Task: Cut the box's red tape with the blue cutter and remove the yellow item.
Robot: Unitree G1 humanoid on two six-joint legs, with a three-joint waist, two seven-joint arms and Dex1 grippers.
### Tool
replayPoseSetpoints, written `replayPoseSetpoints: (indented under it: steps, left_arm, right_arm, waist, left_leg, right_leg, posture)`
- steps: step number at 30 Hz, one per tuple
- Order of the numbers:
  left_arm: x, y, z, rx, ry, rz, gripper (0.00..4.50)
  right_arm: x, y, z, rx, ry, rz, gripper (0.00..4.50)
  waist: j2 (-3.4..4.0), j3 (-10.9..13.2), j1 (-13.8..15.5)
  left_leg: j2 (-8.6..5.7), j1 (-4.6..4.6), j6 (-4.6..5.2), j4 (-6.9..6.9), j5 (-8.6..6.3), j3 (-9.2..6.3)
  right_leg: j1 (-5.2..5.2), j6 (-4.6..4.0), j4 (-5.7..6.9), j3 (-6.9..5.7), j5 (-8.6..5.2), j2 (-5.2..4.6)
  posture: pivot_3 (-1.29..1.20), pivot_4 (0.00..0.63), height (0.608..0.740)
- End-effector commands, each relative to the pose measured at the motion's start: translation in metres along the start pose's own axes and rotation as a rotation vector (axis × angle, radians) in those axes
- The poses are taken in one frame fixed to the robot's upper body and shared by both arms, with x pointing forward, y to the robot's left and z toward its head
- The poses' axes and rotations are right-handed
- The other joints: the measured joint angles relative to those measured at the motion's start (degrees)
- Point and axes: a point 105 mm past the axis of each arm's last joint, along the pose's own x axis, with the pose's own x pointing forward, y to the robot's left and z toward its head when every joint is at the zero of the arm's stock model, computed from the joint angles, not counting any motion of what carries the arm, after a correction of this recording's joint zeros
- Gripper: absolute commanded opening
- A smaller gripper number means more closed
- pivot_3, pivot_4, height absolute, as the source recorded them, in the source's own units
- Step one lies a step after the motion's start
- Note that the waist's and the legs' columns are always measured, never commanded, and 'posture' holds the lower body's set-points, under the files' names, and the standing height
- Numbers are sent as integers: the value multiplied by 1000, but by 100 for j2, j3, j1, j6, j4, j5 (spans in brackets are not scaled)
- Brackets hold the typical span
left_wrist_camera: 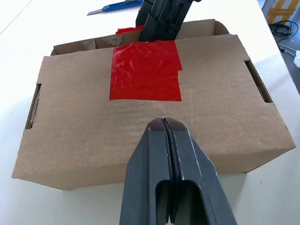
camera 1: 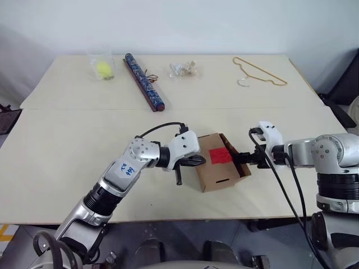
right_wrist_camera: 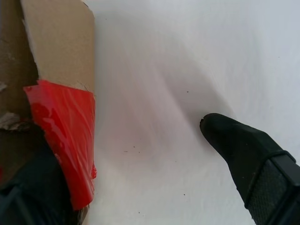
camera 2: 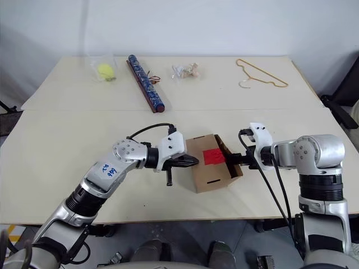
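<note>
Two grippers work at the box (camera 1: pixel 216 168), which stands near the front edge of the table (camera 1: pixel 56 151) and serves as the reference for all positions below.

Box: brown cardboard, lying with its wide panel up and slightly tilted. The red tape (camera 1: pixel 221 154) sits on the upper panel toward its far-right edge; in the right wrist view the tape (right_wrist_camera: pixel 65 136) wraps over the edge of a flap. Along that same edge the left wrist view shows a gap into the interior; the contents cannot be made out.

Left gripper (left_wrist_camera: pixel 164 129): positioned at the left side of the box, fingers pressed together with nothing between them, tips over the near part of the top panel. Whether the tips touch the cardboard cannot be told.

Right gripper (camera 1: pixel 238 157): positioned at the right side of the box, fingers spread wide. One finger lies at the taped flap edge; the other finger (right_wrist_camera: pixel 243 150) is over bare table, clear of the box.

Blue cutter (left_wrist_camera: pixel 115 6): lying on the table beyond the box on its right side, apart from both grippers.

Far from the box, along the back of the table: a clear bag with a yellow-green ball (camera 1: pixel 103 68), a long dark patterned tube (camera 1: pixel 143 81), a small crumpled clear wrapper (camera 1: pixel 183 69), and a thin yellow wire hanger (camera 1: pixel 259 72).
</note>
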Motion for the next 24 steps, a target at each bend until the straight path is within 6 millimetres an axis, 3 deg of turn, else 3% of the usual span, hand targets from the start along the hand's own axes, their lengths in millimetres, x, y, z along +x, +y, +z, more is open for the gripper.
replayPoseSetpoints:
  steps: [1, 4, 6, 20, 24]
  left_arm:
    - [8, 0, -13, -117, 11, -11, 0]
    - [9, 10, 12, -100, -54, 3, 0]
    - [13, 14, 17, -83, -51, 2, 0]
    - [49, 6, -17, -68, 115, -1, 0]
    - [49, 0, -28, -83, 162, -28, 0]
  right_arm:
    - [-4, -19, -8, -12, 13, -146, 4470]
    - [-2, -13, -9, -39, 8, -144, 4470]
    - [0, -10, -9, -52, 4, -145, 4470]
    - [-1, 6, 1, -100, -36, -107, 4470]
    - [-11, 1, 9, -78, -52, -78, 4470]
  waist:
    - [1, 1, 12]
    - [3, 6, 23]
    - [2, 9, 15]
    - [5, 14, -61]
    - [6, 13, -63]
  left_leg:
    - [0, -2, 0, -1, 0, -2]
    - [-2, -12, 0, 0, 0, -3]
    - [-4, -18, 0, 0, 0, -1]
    - [0, -17, -1, -18, 0, 50]
    - [1, -16, -1, -19, 0, 51]
  right_leg:
    - [-1, 0, -1, 0, 0, 0]
    - [-8, 3, -3, -3, 2, 0]
    - [-12, 6, -5, -5, 3, 0]
    - [-12, 14, -28, -18, 8, 1]
    - [-11, 15, -31, -17, 9, 1]
  posture:
    - [0, 150, 740]
    - [0, 150, 740]
    - [0, 150, 740]
    - [0, 150, 740]
    - [0, 150, 740]
